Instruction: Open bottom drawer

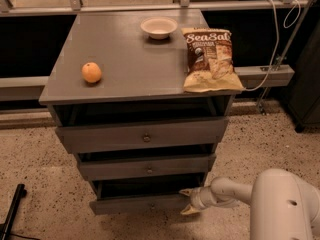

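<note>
The bottom drawer (137,203) is the lowest and narrowest grey front of the cabinet. It stands pulled out a little, with a dark gap above it. Its knob shows faintly. My gripper (187,201) is at the drawer front's right end, low near the floor. One yellowish fingertip (186,192) lies at the front's upper right corner, the other (189,210) below its lower edge, so the fingers are spread apart. The white arm (280,204) reaches in from the lower right.
The middle drawer (147,168) and top drawer (144,135) sit above, each slightly out. On the cabinet top (125,59) lie an orange (91,72), a white bowl (159,27) and a chip bag (210,59). A black pole (11,215) leans at lower left. A cable (274,44) hangs at right.
</note>
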`<state>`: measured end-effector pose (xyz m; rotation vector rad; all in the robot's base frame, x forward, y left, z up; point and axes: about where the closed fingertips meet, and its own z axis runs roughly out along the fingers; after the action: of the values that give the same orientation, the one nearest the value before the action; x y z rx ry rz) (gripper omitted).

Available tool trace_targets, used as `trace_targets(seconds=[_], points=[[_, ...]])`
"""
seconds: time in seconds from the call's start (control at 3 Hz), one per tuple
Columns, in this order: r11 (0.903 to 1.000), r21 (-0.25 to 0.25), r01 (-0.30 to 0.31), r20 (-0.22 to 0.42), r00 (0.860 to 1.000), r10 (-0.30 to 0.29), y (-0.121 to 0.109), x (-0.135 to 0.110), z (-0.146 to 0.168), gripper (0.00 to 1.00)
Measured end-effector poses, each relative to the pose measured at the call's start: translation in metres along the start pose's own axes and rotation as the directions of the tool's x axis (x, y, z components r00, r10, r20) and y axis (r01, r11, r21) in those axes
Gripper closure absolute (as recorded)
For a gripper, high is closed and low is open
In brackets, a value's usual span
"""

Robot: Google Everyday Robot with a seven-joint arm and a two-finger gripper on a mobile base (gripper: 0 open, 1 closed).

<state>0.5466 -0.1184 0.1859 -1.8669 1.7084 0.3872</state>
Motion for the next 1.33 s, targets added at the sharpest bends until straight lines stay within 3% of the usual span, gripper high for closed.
trace_targets(seconds=[0.33, 0.67, 1.0, 1.33], points=[[0.9961, -0.077, 0.044, 0.066, 0.997, -0.039, 0.024, -0.029, -0.003, 0.37], [0.9769, -0.164, 0.138, 0.163, 0.98, -0.111, 0.043, -0.058, -0.003, 0.4], [0.9575, -0.197, 0.211, 0.218, 0.962, -0.167, 0.046, -0.073, -0.008, 0.37], [0.9578, -0.184, 0.221, 0.19, 0.964, -0.186, 0.044, -0.074, -0.012, 0.21]])
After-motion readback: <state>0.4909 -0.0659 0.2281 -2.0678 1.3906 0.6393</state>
